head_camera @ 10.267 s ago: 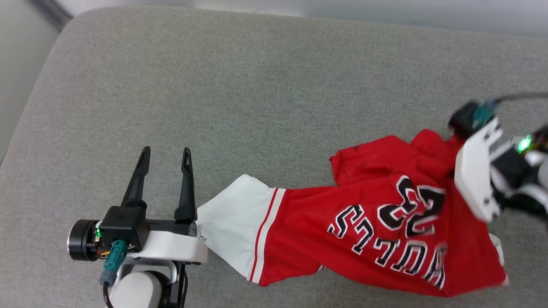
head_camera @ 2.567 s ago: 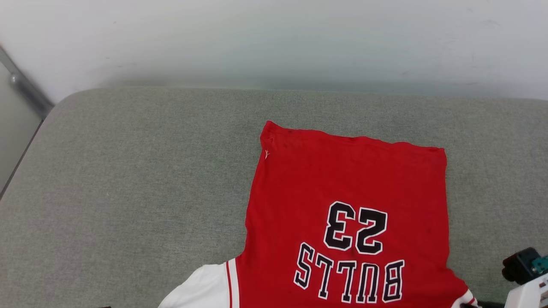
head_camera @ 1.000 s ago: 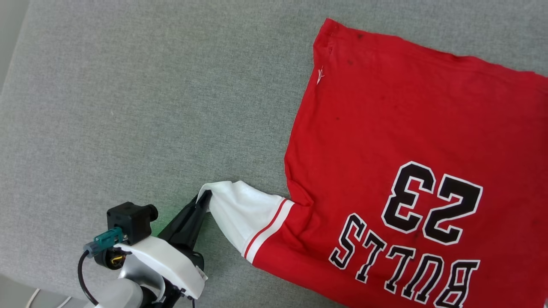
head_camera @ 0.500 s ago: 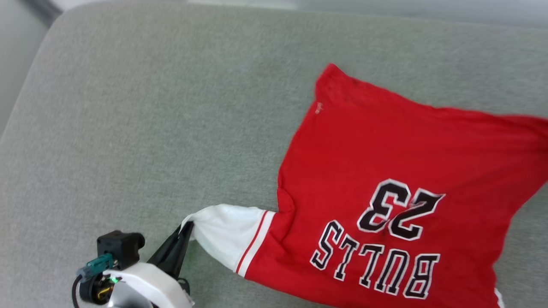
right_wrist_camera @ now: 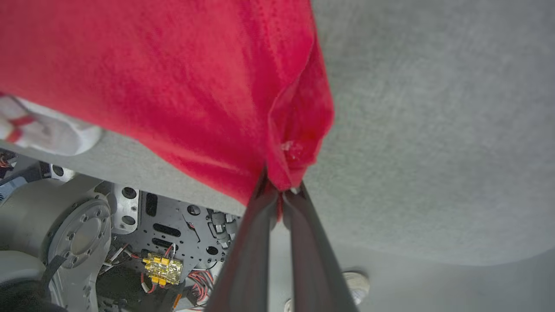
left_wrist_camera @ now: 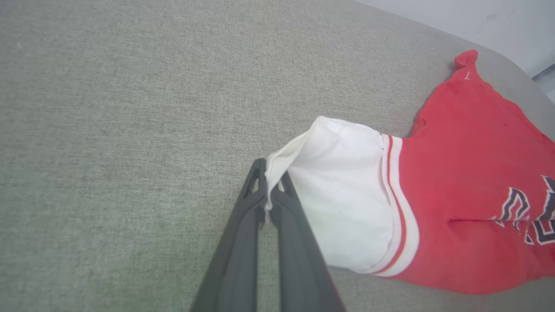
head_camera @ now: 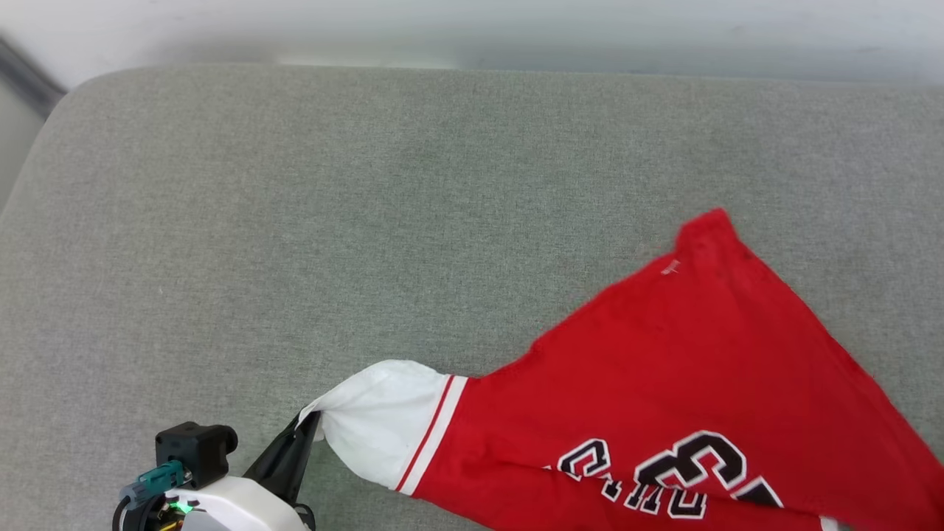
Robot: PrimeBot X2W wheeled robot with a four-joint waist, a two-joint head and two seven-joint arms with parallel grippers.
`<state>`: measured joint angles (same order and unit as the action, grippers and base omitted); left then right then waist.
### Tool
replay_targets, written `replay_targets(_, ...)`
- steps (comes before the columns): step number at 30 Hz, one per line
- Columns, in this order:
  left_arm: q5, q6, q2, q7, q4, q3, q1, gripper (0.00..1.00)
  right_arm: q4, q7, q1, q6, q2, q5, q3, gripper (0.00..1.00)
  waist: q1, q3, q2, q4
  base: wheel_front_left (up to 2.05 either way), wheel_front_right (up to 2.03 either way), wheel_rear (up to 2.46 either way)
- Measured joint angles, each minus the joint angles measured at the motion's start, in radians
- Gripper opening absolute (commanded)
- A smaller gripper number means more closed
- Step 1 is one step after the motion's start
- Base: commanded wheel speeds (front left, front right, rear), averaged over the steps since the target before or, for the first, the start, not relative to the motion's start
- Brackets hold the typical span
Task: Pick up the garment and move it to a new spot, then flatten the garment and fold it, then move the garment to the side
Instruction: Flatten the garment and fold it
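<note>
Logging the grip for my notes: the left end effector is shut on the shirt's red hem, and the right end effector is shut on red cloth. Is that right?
Not quite. The left end effector is shut on the edge of the shirt's white sleeve, not the red hem; the left wrist view shows it. The right end effector is shut on red cloth.

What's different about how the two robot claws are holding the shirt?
The left gripper pinches the white sleeve at its edge; the right gripper pinches red cloth. The left gripper holds a thin edge; the right gripper holds a thin fold. Both are shut on the garment.
</note>
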<state>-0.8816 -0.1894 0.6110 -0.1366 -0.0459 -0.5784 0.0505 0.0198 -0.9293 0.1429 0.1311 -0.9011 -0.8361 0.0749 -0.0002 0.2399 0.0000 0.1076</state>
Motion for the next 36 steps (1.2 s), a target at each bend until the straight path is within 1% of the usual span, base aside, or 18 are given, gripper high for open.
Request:
replay_targets(3,0.003,0.0,0.0,0.002,0.0,-0.003,0.0,0.0,-0.011,0.017,0.06,0.0,0.027,0.006,-0.002,0.0,0.0,0.009,0.0,0.001,0.0,0.0,0.0)
replay_targets(4,0.006,-0.003,0.0,0.002,0.001,-0.003,0.001,0.0,-0.01,0.023,0.062,0.0,0.031,0.011,-0.002,0.37,0.0,0.013,0.0,0.0,0.0,0.0,0.0)
replay_targets(5,0.006,-0.004,0.0,0.002,0.002,-0.004,0.001,0.0,-0.004,0.027,0.061,0.0,0.033,0.009,-0.006,0.96,0.0001,0.014,0.0,-0.001,0.0,0.0,0.0)
replay_targets(6,0.007,-0.004,0.0,0.003,0.004,-0.005,0.002,0.0,0.005,0.037,0.058,0.0,0.035,0.008,-0.015,1.0,0.0001,0.014,0.0,0.0,0.0,0.0,0.0)
replay_targets(9,0.009,-0.004,0.004,0.005,0.007,-0.008,0.004,0.0,0.055,0.05,0.012,0.0,0.02,0.001,-0.043,1.0,0.0001,0.01,0.0,0.0,0.0,0.0,0.0)
replay_targets(11,0.01,-0.004,0.005,0.006,0.007,-0.008,0.006,0.0,0.095,0.051,-0.041,0.0,-0.005,-0.003,-0.063,1.0,0.0001,0.008,0.0,0.001,0.0,0.0,0.0)
replay_targets(14,0.01,-0.005,0.005,0.004,0.003,-0.008,0.006,0.0,0.158,0.032,-0.148,0.0,-0.049,-0.006,-0.055,1.0,0.0,0.01,0.0,-0.001,0.0,0.0,0.0)
replay_targets(18,0.016,-0.002,0.004,0.007,-0.001,-0.016,0.021,0.0,0.198,-0.021,-0.355,0.0,-0.095,0.0,0.014,1.0,0.0001,0.025,0.0,0.009,0.0,0.0,0.0)
replay_targets(21,0.027,0.005,-0.004,0.012,-0.002,-0.025,0.047,0.0,0.188,-0.081,-0.521,0.0,-0.096,0.014,0.109,1.0,0.0002,0.042,0.0,0.026,0.0,0.0,0.0)
replay_targets(24,0.034,0.011,-0.017,0.014,-0.004,-0.033,0.068,0.0,0.144,-0.139,-0.674,0.0,-0.064,0.049,0.218,1.0,0.0002,0.063,0.0,0.047,0.0,0.0,0.0)
replay_targets(28,0.043,0.017,-0.029,0.013,-0.004,-0.042,0.092,0.0,0.04,-0.202,-0.84,0.0,0.018,0.108,0.348,1.0,0.0003,0.1,0.0,0.073,0.0,0.0,0.0)
replay_targets(32,0.052,0.023,-0.042,0.01,-0.001,-0.051,0.117,0.0,-0.084,-0.212,-0.955,0.0,0.099,0.156,0.43,1.0,0.0003,0.142,0.0,0.099,0.0,0.0,0.0)
replay_targets(36,0.058,0.028,-0.052,0.004,0.0,-0.053,0.134,0.0,-0.197,-0.187,-1.015,0.0,0.169,0.197,0.493,1.0,0.0004,0.185,0.0,0.119,0.0,0.0,0.0)
